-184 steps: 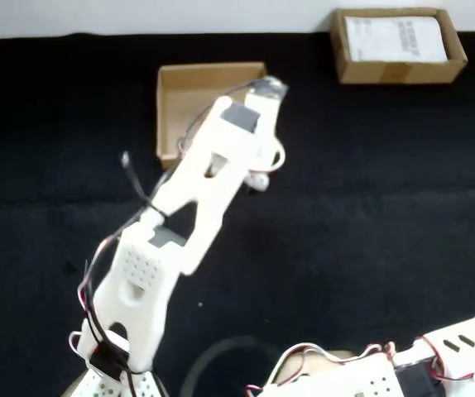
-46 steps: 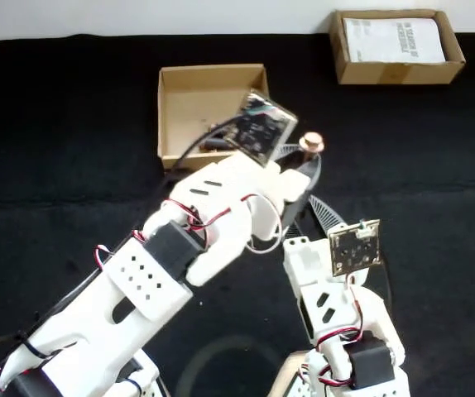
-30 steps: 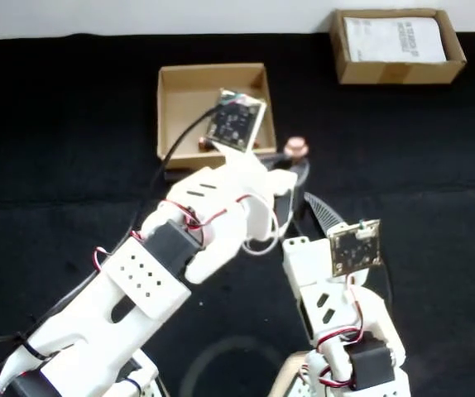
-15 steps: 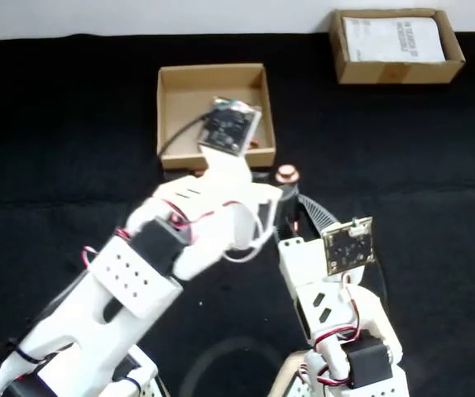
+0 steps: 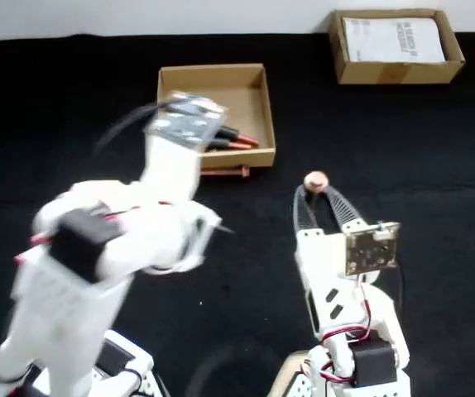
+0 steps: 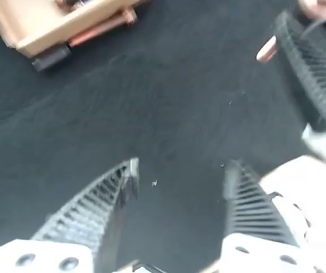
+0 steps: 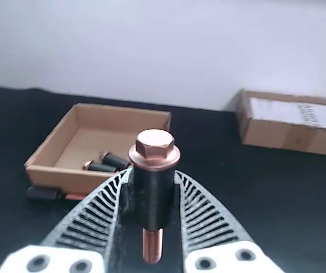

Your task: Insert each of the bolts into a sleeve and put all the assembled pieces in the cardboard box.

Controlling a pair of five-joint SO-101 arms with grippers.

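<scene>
left arm: left gripper (image 6: 181, 168) hangs above bare black surface (image 5: 403, 165). jaws spread wide, nothing between them.

cardboard box (image 5: 221, 87): open top, at the rear of the surface, left of centre. assembled pieces (image 5: 233, 138) lie flat inside near its front right corner, black sleeves with copper ends. exact count cannot be told.

loose piece (image 5: 221, 172): a copper bolt with a black sleeve at one end. it lies flat on the surface outside the box, along the near wall and just beside it. contact with the wall cannot be told.

right arm: right gripper (image 5: 318, 197) is right of the box and nearer the arm bases, clear of it. jaws closed most of the way onto a black sleeve (image 7: 151, 199), held upright. a copper bolt (image 7: 153, 149) runs through the sleeve, hex head and flange seated on top, shank tip out below. this piece is off the surface and outside the box.

far right rear: second cardboard box (image 5: 386, 73), a printed sheet inside, well apart from everything else.
</scene>
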